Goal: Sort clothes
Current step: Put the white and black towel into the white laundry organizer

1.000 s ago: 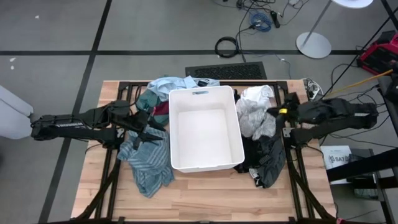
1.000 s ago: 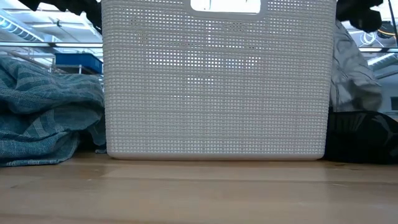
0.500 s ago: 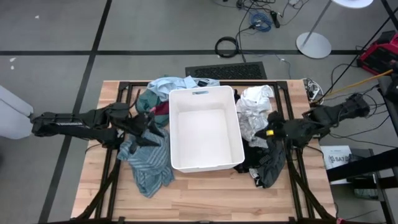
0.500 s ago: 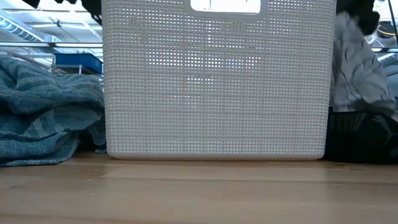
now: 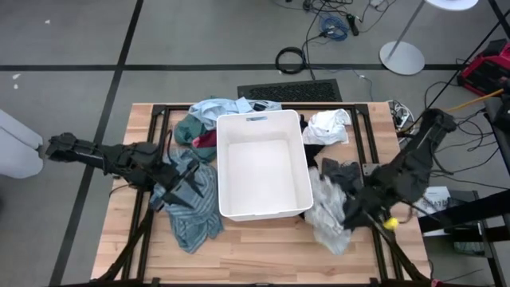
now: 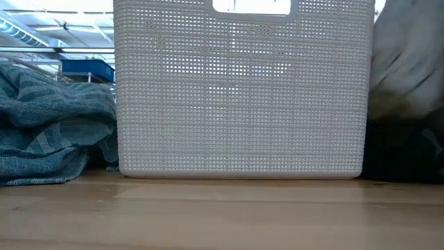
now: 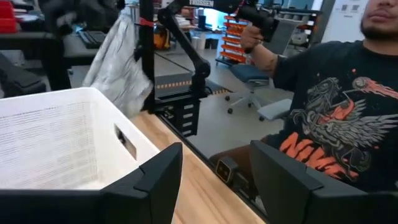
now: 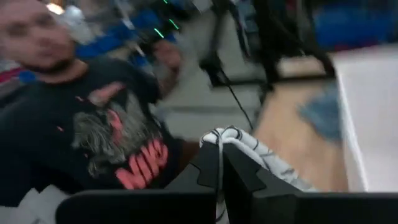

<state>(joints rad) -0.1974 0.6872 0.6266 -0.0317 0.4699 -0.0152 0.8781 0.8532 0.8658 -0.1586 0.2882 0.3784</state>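
High view has the right gripper (image 5: pixel 360 214) clamped shut on the white-grey garment (image 5: pixel 328 215), dragged out beside the bin (image 5: pixel 263 209) probably to split it from the dark pile (image 5: pixel 339 171), while the left gripper (image 5: pixel 185 190) is parked open-jawed over the teal striped garment (image 5: pixel 191 219), nothing held.

Low view: the white bin (image 6: pixel 239 87) fills the middle, its top cut off by the upper edge; it hides the desk behind it. To its right a pale garment (image 6: pixel 406 62) is smeared by motion, and the dark cloth (image 6: pixel 402 149) beneath it shows no clear outline.

Right wrist view: whole scene motion-blurred; the person (image 8: pixel 93 134) beyond the desk is a blurred, bearded face above a dark shirt with red print, cut off by the left edge.

High view: the white-grey garment (image 5: pixel 328 211) covers the black clothes beside the bin; the teal striped garment (image 5: pixel 191 211) lies partly under the left arm.
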